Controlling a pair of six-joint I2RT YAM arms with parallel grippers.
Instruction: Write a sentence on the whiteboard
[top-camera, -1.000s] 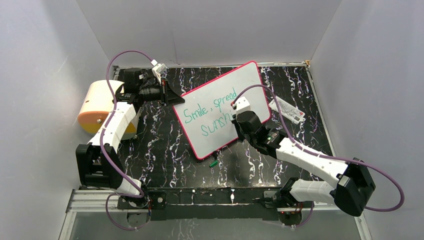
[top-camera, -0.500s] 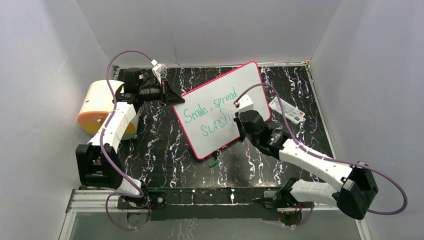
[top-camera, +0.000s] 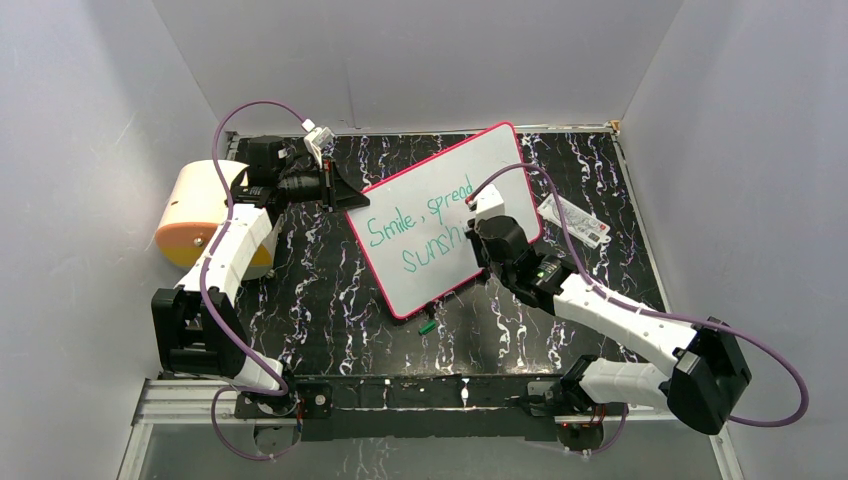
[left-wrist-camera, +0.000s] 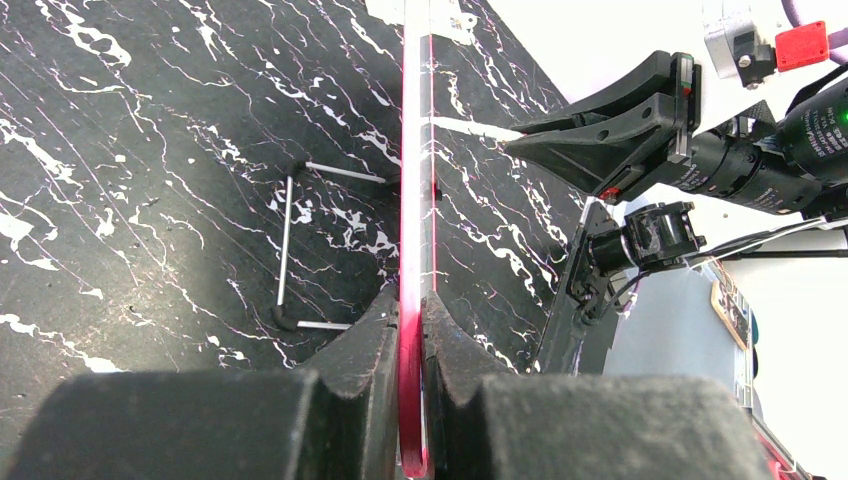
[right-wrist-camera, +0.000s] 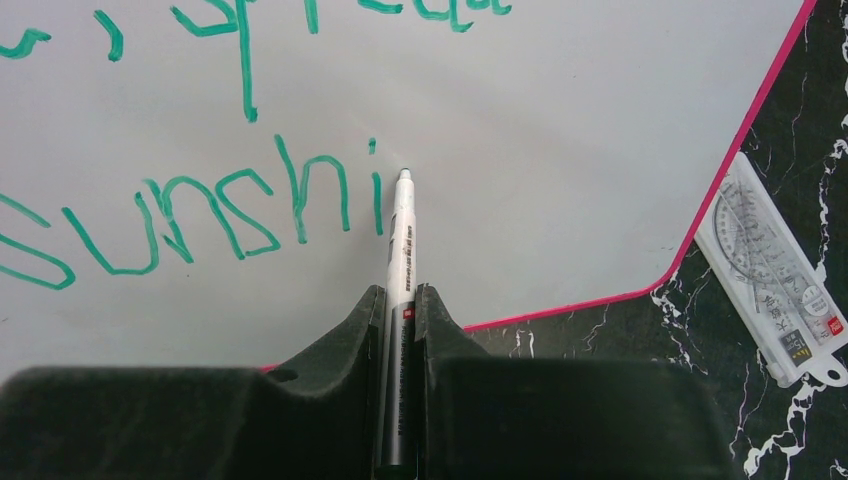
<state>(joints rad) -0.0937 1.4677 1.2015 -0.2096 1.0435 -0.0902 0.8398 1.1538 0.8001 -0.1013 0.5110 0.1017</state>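
Teal writing on the whiteboard, which lies at a slant mid-table: the sentence reads "Smile, spread" on top and "sunshi" below, dot over the i and all. The right gripper is clamped tight on a marker, whose tip sits on the white just right of that last i. There's fine print down the marker's barrel, too small to read.

Plenty of bare board to the right of the tip, running out to the pink-red rim. Just past that rim, on the black marbled table, lies a white packet with a red mark, its lettering unreadable.

On the far side, the left gripper pinches the board's rim, seen edge-on. A green cap rests just off the near corner.
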